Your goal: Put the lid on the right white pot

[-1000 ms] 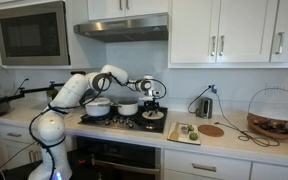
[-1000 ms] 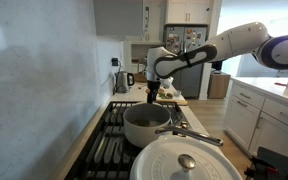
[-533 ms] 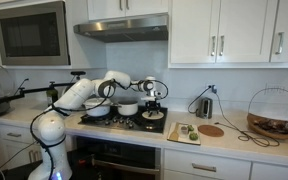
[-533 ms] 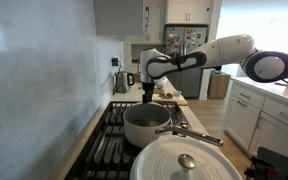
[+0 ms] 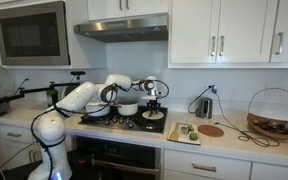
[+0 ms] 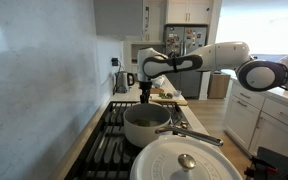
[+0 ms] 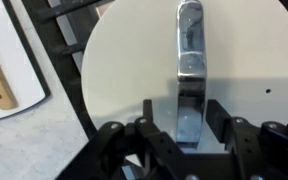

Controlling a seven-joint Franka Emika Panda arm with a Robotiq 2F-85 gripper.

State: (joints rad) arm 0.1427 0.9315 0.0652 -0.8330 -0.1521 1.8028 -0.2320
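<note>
In the wrist view the lid point(image 7: 124, 80) fills the picture: a pale round disc with a shiny metal strap handle point(image 7: 189, 55) across its middle, lying flat on the dark stove grate. My gripper point(image 7: 181, 120) is down over it, open. Its fingers point(image 7: 214, 115) stand close on either side of the handle, with a thin gap on the right. In an exterior view the gripper point(image 5: 151, 103) hangs over the lid point(image 5: 152, 115) at the stove's right side. The right white pot point(image 5: 128, 108) point(image 6: 144, 128) stands uncovered just beside it.
A larger white pot point(image 5: 99, 109) stands at the left of the stove, with a knobbed cover point(image 6: 189, 160). On the counter to the right are a cutting board point(image 5: 184, 132), a brown round board point(image 5: 212, 130), a kettle point(image 5: 204, 105) and a wire basket point(image 5: 274, 115).
The arm has come down slightly over the lid. The jaws have narrowed from wide open to close beside the handle.
</note>
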